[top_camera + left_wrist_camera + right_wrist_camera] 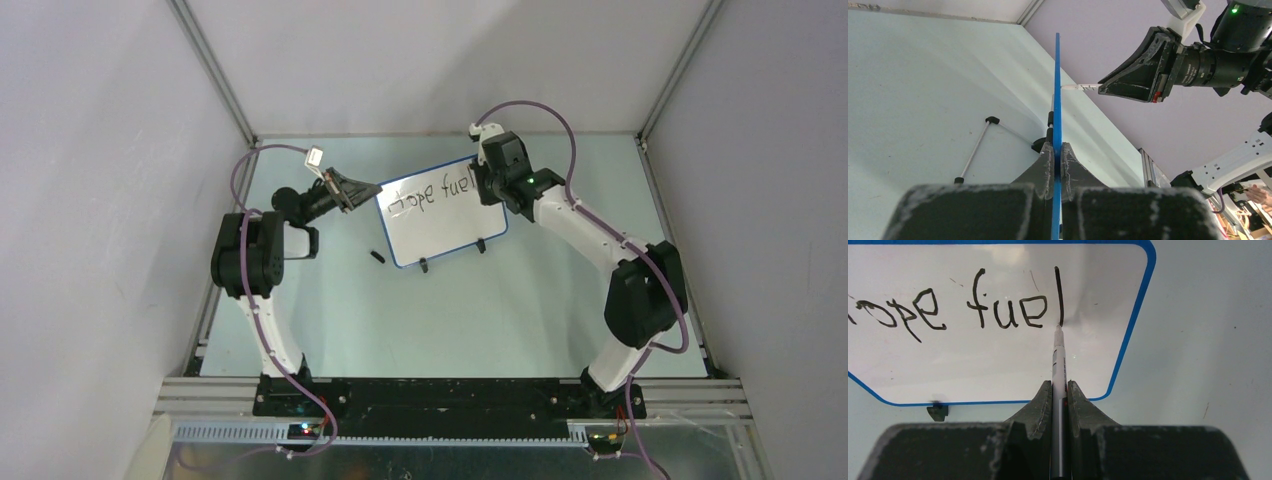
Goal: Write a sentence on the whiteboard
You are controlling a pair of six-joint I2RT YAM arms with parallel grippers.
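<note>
A pale green table (400, 320) fills a booth of plain grey walls, and the board (445, 238) stands toward its far middle, propped on two black feet (424, 266) and leaning back. The step in hand looks like the foot of the "l" in "fuel", with the pen (1058, 360) tip resting on the white face right at the bottom of that stroke. Doing it well probably means lifting off cleanly rather than dragging a tail. Any next letter should be small, since only a narrow strip of white lies between the "l" and the blue frame. More words would likely fit better on the bare lower half. Pressure should be light and square to the face so the board does not rock. The board is glossy white with a thin blue round-cornered frame, and the sentence (437, 198) so far reads "Hope fuel" in thin, slightly uneven black strokes across the upper part. The right gripper (1060, 390) has its fingers pinched on the pen barrel, the pen pointing straight at the face. The left gripper (1057, 152) is clamped on the board's left edge, steadying it. A small black cap (377, 257) lies on the table just off the board's near left corner.
</note>
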